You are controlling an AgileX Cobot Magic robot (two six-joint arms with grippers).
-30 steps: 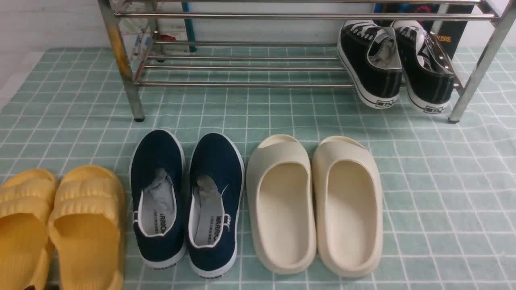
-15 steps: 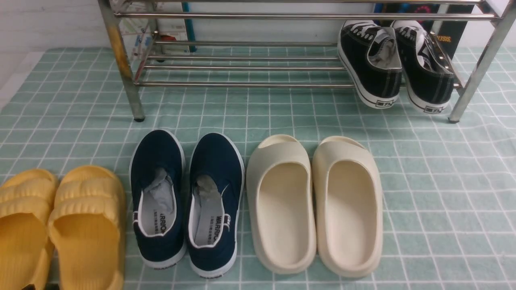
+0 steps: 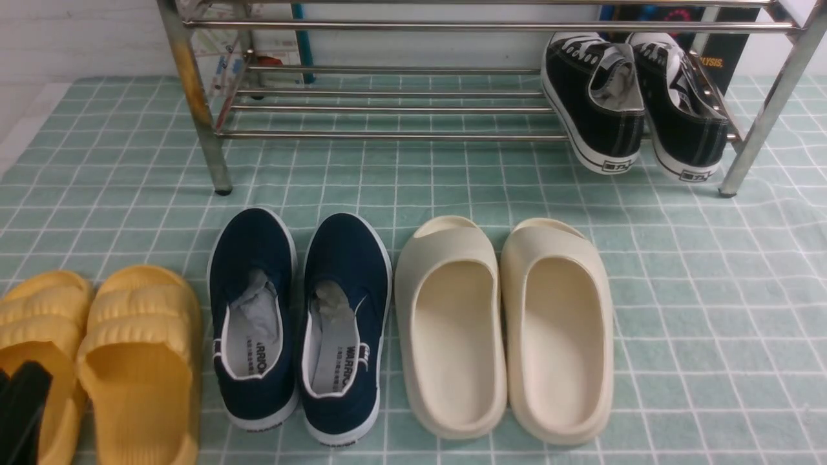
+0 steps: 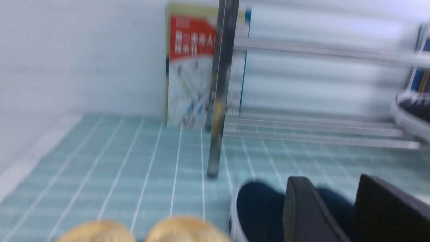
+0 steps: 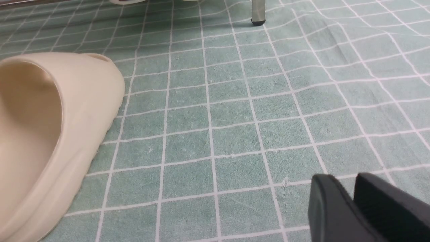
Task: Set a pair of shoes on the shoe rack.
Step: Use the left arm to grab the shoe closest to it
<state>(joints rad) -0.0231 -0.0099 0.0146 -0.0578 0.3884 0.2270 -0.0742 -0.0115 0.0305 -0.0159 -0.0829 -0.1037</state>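
"Yellow slides (image 3: 97,361) at far left: what do we label above them?"

"We label the left gripper (image 3: 16,413), over the leftmost slide, its fingers parted and holding nothing. Its wrist view looks between them to a navy toe."

"And the task's pair?"

"Next rightward we mark the navy canvas slip-ons (image 3: 252,252), side by side on the green checked cloth (image 3: 711,290), toes toward the shoe rack (image 3: 387,135), touching neither gripper. Cream slides (image 3: 446,239) lie just beside them. We note the rack's rust-stained leg (image 3: 194,97) at left and black lace-up sneakers (image 3: 601,110) on the right end of its lower rails. The right gripper (image 5: 356,201), seen only from its own wrist, hovers over bare cloth near a cream slide, fingers drawn together on nothing."
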